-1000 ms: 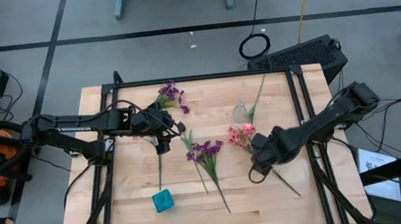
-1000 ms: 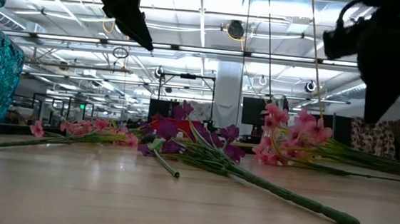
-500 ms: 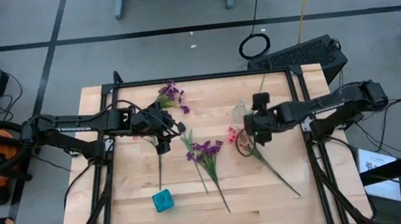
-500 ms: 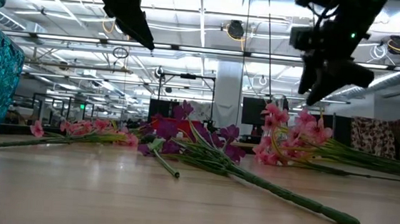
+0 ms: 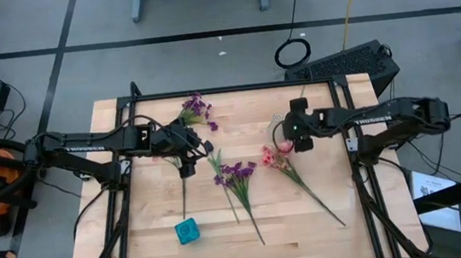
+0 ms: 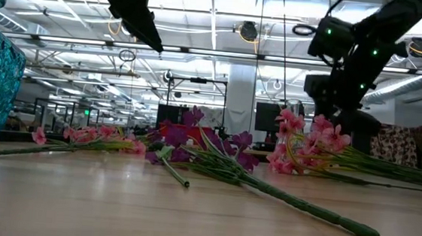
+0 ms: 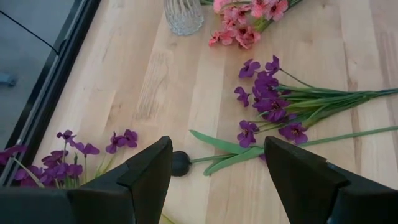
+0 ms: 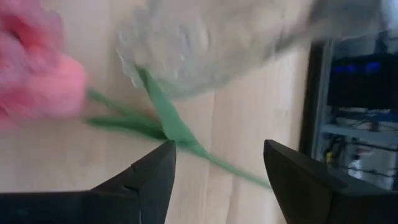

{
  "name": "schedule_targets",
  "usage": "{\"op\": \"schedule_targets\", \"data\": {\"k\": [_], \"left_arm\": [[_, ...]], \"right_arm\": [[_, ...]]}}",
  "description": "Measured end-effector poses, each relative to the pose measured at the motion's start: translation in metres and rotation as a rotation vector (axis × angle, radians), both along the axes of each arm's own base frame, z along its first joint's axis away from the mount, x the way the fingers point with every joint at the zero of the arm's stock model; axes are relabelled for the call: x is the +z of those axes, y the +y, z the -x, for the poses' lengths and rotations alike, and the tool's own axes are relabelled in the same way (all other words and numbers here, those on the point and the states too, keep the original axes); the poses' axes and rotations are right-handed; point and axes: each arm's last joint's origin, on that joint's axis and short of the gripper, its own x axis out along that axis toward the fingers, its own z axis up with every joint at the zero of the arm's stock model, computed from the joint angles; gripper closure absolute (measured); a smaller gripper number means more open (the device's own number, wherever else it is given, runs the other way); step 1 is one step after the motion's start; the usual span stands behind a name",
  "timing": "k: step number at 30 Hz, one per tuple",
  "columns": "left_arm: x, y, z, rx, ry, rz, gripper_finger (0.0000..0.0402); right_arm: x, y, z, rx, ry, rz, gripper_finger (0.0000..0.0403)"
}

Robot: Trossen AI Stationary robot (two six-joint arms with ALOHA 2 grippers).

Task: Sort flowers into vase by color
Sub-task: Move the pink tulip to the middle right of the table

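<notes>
Clear glass vase [image 5: 277, 127] and teal vase [image 5: 186, 230] stand on the desk [image 5: 156, 240]; their contents cannot be told. Flowers [image 5: 237, 176] lie on the desk. Left gripper [image 5: 188, 151] and right gripper [image 5: 300, 138]: jaws open, holding nothing.

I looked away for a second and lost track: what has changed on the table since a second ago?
The right gripper swung from the table's near right area, beyond the pink spray, up to the clear glass vase, jaws open and empty. Nothing was picked up or released. The left gripper stayed hovering open over a stem; the purple sprays and the teal vase did not move.
</notes>
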Motion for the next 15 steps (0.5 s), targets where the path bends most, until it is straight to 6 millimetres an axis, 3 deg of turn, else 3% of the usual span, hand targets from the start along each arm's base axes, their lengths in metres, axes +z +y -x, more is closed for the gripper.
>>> {"op": "schedule_targets", "data": {"k": [7, 15], "left_arm": [[0.001, -0.004, -0.001, -0.017, -0.019, -0.001, 0.0144], [0.004, -0.005, -0.004, -0.021, -0.058, -0.001, 0.0144]], "right_arm": [[-0.016, -0.031, 0.018, -0.028, -0.006, -0.045, 0.0168], [-0.026, -0.053, 0.02, 0.048, 0.008, -0.074, 0.0187]]}}
